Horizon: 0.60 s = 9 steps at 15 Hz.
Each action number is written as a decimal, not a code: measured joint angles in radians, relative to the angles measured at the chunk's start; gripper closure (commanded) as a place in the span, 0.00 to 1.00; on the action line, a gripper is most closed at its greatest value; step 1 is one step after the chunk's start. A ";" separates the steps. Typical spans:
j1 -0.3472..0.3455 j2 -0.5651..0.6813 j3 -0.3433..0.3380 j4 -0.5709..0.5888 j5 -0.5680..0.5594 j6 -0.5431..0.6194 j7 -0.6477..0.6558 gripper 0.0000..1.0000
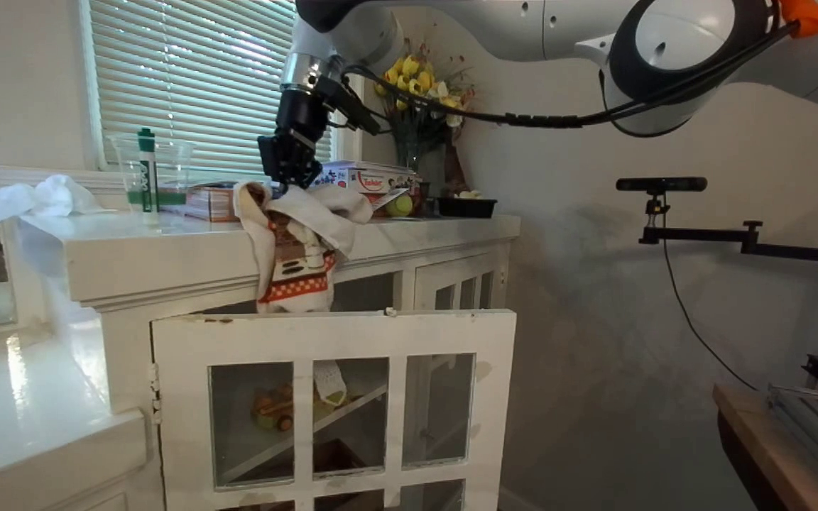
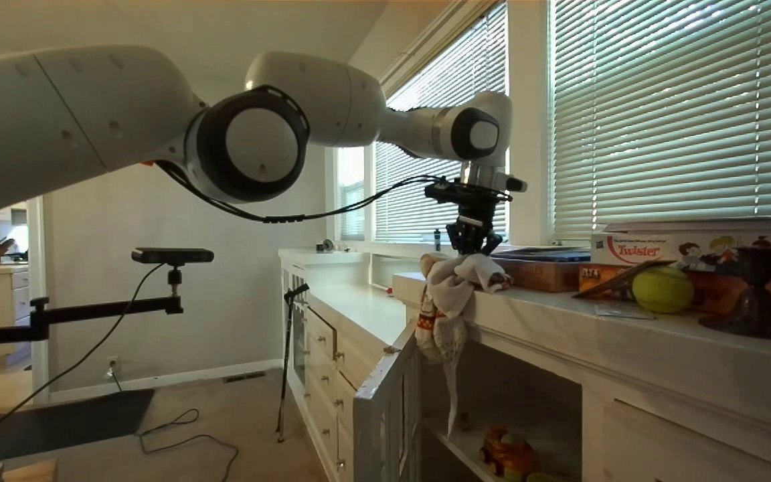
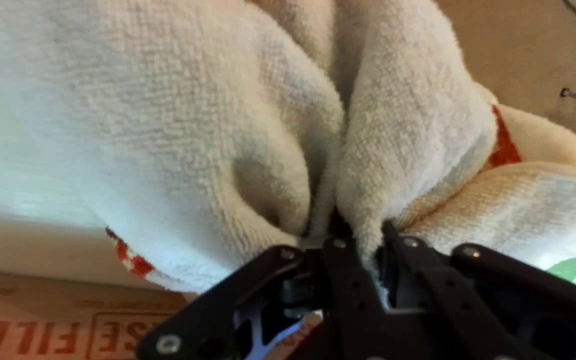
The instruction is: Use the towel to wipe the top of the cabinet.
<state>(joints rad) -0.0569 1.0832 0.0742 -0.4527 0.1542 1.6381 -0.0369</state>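
The white towel with a red checked band [image 1: 299, 277] is bunched at the top and hangs over the front edge of the white cabinet top [image 1: 125, 228]. It also shows in an exterior view [image 2: 451, 288], its thin lower end hanging beside the open cabinet. My gripper [image 1: 291, 186] points down at the cabinet's front edge, also seen in an exterior view [image 2: 476, 249]. In the wrist view the gripper [image 3: 363, 240] is shut on a fold of the towel [image 3: 183, 125]. The fingertips are partly hidden in the cloth. The towel covers part of the cabinet top.
A clear cup [image 1: 180, 160], green marker [image 1: 148, 170] and crumpled white paper [image 1: 50, 197] stand on the cabinet top. A Twister box [image 2: 666, 248], brown box [image 2: 543, 273], tennis ball [image 2: 662, 289] and candle holder [image 2: 755, 294] lie there too. A glazed door [image 1: 338, 337] stands open below.
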 measured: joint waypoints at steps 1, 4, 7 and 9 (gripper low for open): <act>0.010 0.000 0.000 0.000 -0.001 0.002 -0.008 0.97; 0.003 0.001 -0.004 0.000 -0.002 0.002 -0.015 0.97; -0.048 0.002 -0.009 -0.001 -0.001 0.001 -0.014 0.97; -0.095 0.002 -0.009 -0.001 0.001 0.000 -0.011 0.97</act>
<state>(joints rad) -0.1515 1.0851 0.0648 -0.4533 0.1549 1.6384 -0.0480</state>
